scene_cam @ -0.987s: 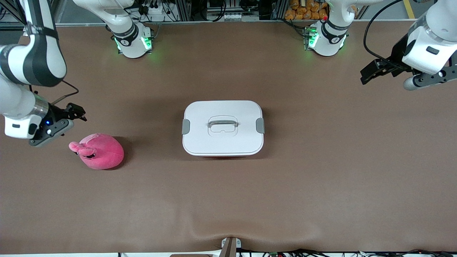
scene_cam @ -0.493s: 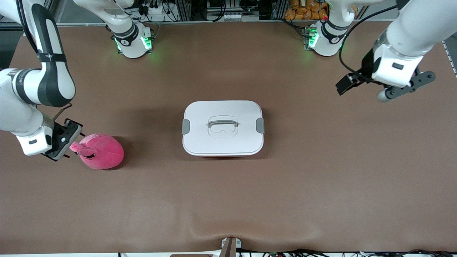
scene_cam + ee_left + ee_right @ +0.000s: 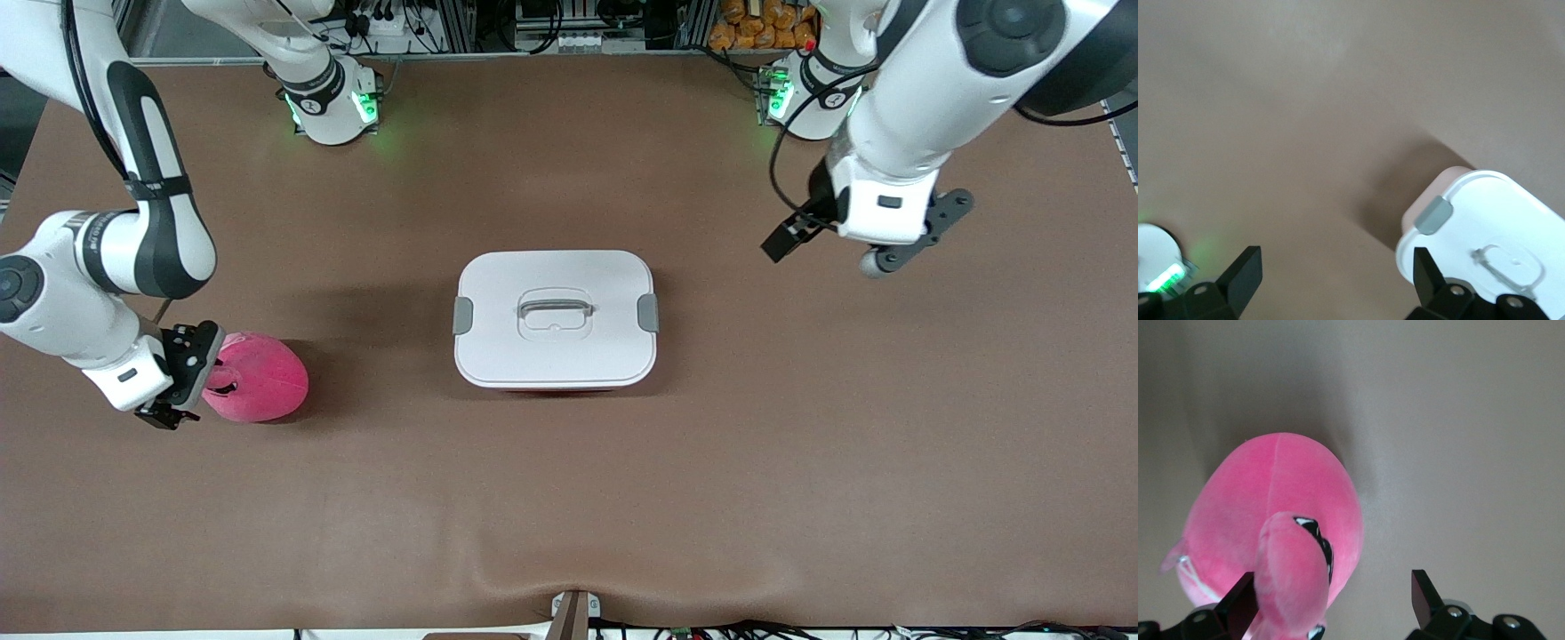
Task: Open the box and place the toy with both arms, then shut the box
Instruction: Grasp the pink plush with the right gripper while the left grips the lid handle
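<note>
The box [image 3: 556, 318] stands in the middle of the table, its white lid on and both grey clips [image 3: 463, 315] down. The pink toy [image 3: 262, 380] lies toward the right arm's end of the table. My right gripper [image 3: 173, 404] is well above the table on the toy's snout side and open. In the right wrist view the toy [image 3: 1271, 513] fills the space ahead, and its snout shows between the jaws of that gripper [image 3: 1331, 587], close to one finger. My left gripper [image 3: 880, 233] hangs over bare table toward the left arm's end. It is open and empty [image 3: 1335, 270], with the box [image 3: 1498, 233] ahead.
The brown table cover [image 3: 569, 498] has a ridge near the front edge. The two arm bases [image 3: 333, 102] glow green along the table's back edge. Cables and racks stand past that edge.
My right gripper has come down from beside the toy with its open jaws still above the snout. My left arm has swung from the table's end toward the box.
</note>
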Tool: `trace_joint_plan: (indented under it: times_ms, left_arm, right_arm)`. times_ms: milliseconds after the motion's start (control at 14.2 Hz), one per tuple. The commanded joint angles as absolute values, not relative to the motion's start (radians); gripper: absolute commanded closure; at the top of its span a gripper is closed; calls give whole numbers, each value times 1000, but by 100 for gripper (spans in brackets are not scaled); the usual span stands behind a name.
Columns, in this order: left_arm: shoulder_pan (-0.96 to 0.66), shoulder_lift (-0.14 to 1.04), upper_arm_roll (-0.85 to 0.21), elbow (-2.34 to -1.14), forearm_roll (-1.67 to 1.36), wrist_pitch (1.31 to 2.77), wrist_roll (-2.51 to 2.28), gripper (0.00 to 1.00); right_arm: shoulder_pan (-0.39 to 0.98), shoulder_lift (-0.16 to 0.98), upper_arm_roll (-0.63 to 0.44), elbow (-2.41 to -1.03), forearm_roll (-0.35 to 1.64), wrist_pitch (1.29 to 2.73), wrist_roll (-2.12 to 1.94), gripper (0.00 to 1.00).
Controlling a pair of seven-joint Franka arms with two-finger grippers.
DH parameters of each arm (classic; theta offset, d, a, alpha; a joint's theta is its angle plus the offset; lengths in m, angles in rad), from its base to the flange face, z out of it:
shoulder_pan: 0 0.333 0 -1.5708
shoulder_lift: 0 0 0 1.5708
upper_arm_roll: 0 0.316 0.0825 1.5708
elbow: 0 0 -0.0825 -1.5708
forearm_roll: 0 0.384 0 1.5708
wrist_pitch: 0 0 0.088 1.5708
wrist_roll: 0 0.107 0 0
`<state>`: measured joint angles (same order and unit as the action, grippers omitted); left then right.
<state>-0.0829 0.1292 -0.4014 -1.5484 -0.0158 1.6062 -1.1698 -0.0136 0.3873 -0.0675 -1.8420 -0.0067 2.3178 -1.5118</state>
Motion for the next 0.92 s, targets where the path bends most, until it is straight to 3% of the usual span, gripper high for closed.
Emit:
trace_joint_plan:
  times_ms: [0,70,211,282,846]
  left_arm:
    - [-149,176,-408,-1537,43,1643,-1339,0]
    - [-184,198,-408,-1536,70,1650,-1398,0]
    - [-238,238,-408,-1534,107,1684,-1533,0]
    - [-259,253,-408,-1534,116,1707,-1599,0]
    - [-354,340,-408,-1531,137,1868,-1960,0]
  right_arm:
    - [-2,416,-61,-1816,-14,2316,-1539,0]
    - [5,419,-61,-1816,-14,2316,-1546,0]
    - [21,419,-61,-1816,-12,2316,-1555,89]
    - [28,419,-61,-1816,-12,2316,-1555,100]
    - [41,413,-61,-1815,-20,2312,-1739,100]
